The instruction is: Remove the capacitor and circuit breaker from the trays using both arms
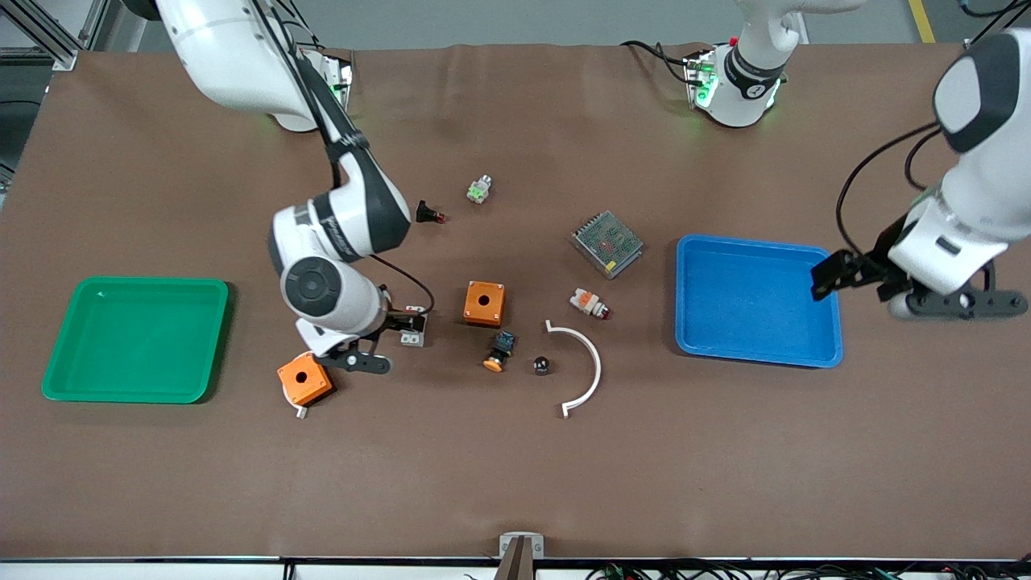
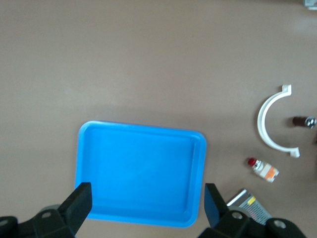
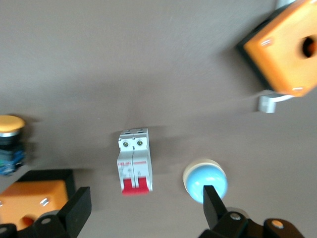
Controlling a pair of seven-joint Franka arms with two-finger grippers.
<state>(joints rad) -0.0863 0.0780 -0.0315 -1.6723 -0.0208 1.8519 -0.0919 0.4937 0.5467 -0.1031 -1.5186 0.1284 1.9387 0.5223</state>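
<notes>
Breaker [image 3: 134,161] largely hidden under right hand [image 3: 143,210] in front view, plain in right wrist view, fingers spread, capacitor [image 1: 541,365] tiny on worktop [image 1: 515,483], left hand [image 2: 147,203] spread over blue tray [image 2: 94,144].

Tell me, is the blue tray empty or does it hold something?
Empty. The blue tray shows only bare floor inside; the left claw, open, hangs over its edge.

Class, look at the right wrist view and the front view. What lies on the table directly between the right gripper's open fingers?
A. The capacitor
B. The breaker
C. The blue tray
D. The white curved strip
B. In the right wrist view the breaker, white with a red end, lies on the table between the open fingers of the right gripper; the capacitor lies apart, beside the white curved strip.
</notes>
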